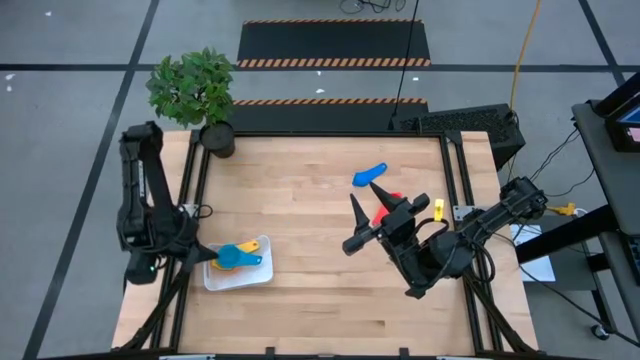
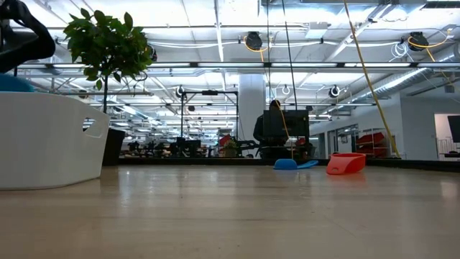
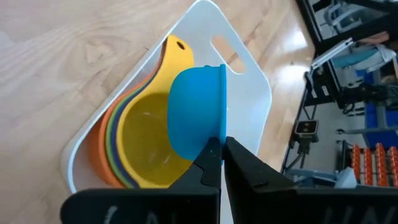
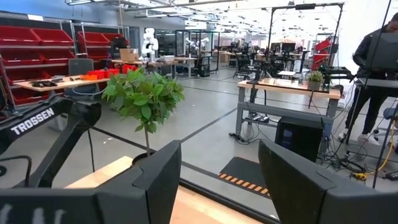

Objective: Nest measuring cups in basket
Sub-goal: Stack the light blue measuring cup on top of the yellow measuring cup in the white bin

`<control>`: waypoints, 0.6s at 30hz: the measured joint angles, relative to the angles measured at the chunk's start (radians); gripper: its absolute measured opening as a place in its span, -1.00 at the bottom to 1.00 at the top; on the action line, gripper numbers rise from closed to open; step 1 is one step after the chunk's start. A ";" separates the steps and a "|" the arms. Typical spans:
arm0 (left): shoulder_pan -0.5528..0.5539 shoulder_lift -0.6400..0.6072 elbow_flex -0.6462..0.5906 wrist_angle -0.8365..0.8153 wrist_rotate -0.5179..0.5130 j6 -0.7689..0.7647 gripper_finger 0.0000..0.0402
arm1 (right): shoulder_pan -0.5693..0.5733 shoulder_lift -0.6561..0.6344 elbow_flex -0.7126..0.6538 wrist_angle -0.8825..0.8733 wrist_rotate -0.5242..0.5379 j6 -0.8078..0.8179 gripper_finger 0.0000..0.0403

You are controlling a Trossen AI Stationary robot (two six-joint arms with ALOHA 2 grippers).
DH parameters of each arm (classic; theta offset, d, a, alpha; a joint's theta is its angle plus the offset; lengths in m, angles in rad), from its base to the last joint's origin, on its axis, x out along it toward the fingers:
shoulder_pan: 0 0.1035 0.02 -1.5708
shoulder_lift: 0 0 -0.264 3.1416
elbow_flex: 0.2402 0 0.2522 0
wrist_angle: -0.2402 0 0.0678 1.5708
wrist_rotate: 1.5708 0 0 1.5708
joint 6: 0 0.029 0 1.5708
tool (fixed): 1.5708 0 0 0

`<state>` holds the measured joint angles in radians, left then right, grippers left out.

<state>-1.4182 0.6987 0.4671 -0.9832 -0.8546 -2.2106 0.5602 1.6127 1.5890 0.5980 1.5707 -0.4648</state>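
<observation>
Pale wood makes up the desk (image 1: 320, 290), seen from overhead with a potted plant (image 1: 195, 95) at its far left corner. My left claw (image 1: 212, 257) sits at the white basket (image 1: 238, 274) near the desk's left edge, where a light blue measuring cup (image 1: 230, 258) lies over the yellow cup (image 1: 253, 245). My right claw (image 1: 358, 222) is raised above the right half of the desk, with the dark blue cup (image 1: 369, 176) and the red cup (image 1: 384, 214) on the wood near it.

Level with the desk, the basket wall (image 2: 47, 140) fills the left, and the dark blue cup (image 2: 286, 164) and red cup (image 2: 345, 163) rest far off.

From my left wrist, my claw (image 3: 222, 155) is pinched tight on the light blue cup's (image 3: 196, 115) rim, holding it over the nested stack with the yellow cup (image 3: 146, 140) uppermost inside the basket (image 3: 252, 106).

From my right wrist, my claw (image 4: 217, 174) is spread wide, gripping nothing, facing the plant (image 4: 144, 93).
</observation>
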 joint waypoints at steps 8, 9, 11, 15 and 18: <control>0.004 0.030 0.000 0.051 0.046 0.004 -0.98 | 0.000 0.000 0.000 -0.003 0.000 0.000 0.03; 0.004 0.033 0.000 0.062 0.046 0.009 -0.98 | 0.000 0.000 0.000 -0.003 0.000 0.000 0.03; 0.004 0.040 0.000 0.078 0.046 0.007 -0.98 | 0.000 0.000 0.000 -0.003 0.000 0.000 0.03; 0.004 0.051 0.000 0.086 0.076 -0.017 -0.98 | 0.000 0.000 0.000 -0.003 0.000 0.000 0.03; 0.004 0.054 0.000 0.092 0.123 -0.018 -0.95 | 0.000 0.000 0.000 -0.003 0.000 0.000 0.03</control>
<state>-1.4139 0.7528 0.4673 -0.8915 -0.7320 -2.2284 0.5602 1.6127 1.5890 0.5945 1.5707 -0.4648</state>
